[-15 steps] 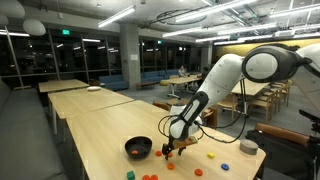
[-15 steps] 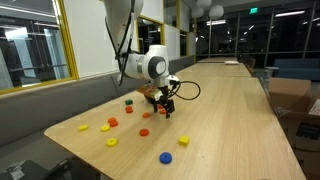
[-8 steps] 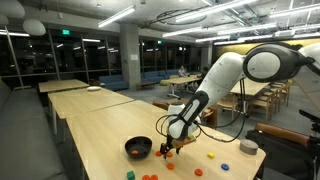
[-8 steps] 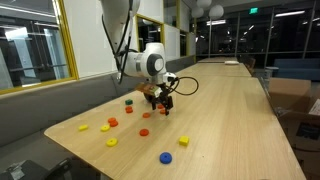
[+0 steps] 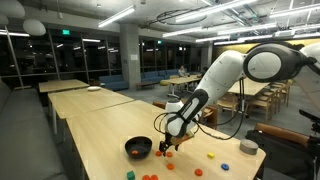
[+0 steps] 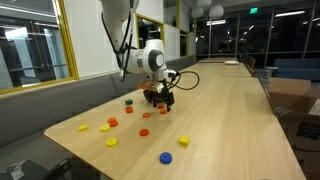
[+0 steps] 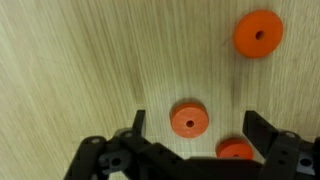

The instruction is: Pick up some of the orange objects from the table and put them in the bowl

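Since a second ago your gripper has lifted slightly off the table, just beside the bowl. Its jaws are spread wide and hold nothing. In your wrist view, one orange piece lies flat on the wood between the fingers, untouched. A second orange piece sits near one finger, and a third orange piece lies well beyond.

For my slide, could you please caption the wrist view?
Open gripper hovers over three flat round orange pieces on pale wooden table.
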Controlling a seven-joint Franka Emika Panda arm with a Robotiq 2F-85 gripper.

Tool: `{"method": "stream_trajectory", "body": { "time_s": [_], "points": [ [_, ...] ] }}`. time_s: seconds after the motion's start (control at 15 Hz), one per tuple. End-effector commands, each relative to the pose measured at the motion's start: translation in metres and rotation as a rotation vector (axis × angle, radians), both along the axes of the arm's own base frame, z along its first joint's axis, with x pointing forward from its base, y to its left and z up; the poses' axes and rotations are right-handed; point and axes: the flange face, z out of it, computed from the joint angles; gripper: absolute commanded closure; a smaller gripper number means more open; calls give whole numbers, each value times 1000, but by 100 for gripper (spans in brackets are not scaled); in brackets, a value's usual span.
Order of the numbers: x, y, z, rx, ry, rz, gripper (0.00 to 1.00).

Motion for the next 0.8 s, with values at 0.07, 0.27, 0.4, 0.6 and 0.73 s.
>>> {"method": "stream_trajectory", "body": {
  "time_s": [0.07,0.27,0.4,0.6,0.73],
  "points": [
    [12,-3,7,3,30,37,0],
    [15,-4,4,21,56,59,0],
    [16,-3,1,35,76,72,0],
    [17,-4,-4,49,83,81,0],
    [18,-5,-7,55,81,83,0]
  ]
}}
